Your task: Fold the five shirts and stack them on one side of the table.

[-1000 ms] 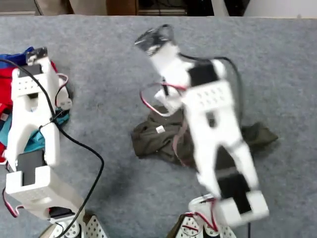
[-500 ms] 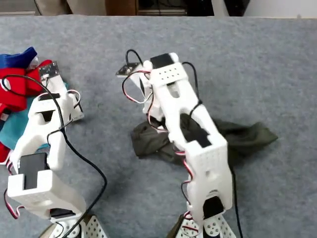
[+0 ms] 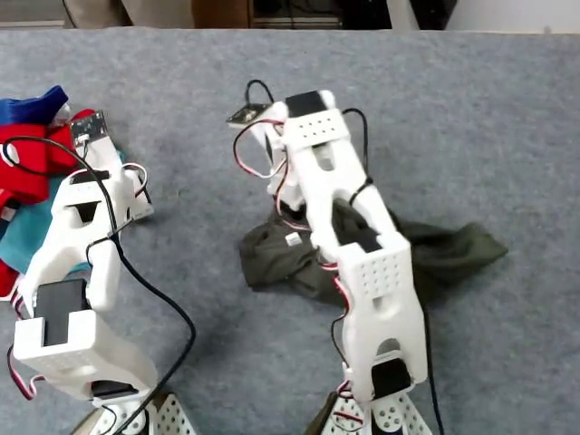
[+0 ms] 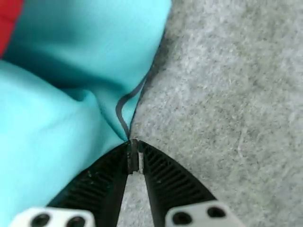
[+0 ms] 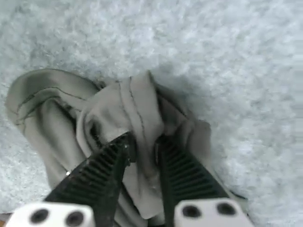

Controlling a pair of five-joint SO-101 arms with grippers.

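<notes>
Grey, carpet-like worktop point(image 3: 507, 109), seen from above, with two white arms side by side at the near edge.

- Olive shirt point(image 3: 453, 249): crumpled heap near the middle of the worktop, one end trailing out flat toward the right side. Not folded.
- Right arm point(image 3: 381, 281): stretched over the olive shirt, covering much of its middle.
- Right hand point(image 5: 142, 146): black ribbed fingers part open just over a raised fold of the olive cloth, the fabric bunched beneath them and spilling to both sides.
- Pile at the left edge of the worktop: blue shirt point(image 3: 32, 104) farthest back, red shirt point(image 3: 27, 177) beside it, teal shirt point(image 3: 18, 240) nearest. All rumpled and overlapping, none folded.
- Left arm point(image 3: 77, 227): lies across the inner side of that pile.
- Left hand point(image 4: 134, 153): fingertips pinched together right at the hem of the teal shirt, the cloth drawn in a crease to the tips; bare worktop on the other side of the fingers.
- Black cable point(image 3: 154, 290) loops from the left arm onto the worktop between the two arms.
</notes>
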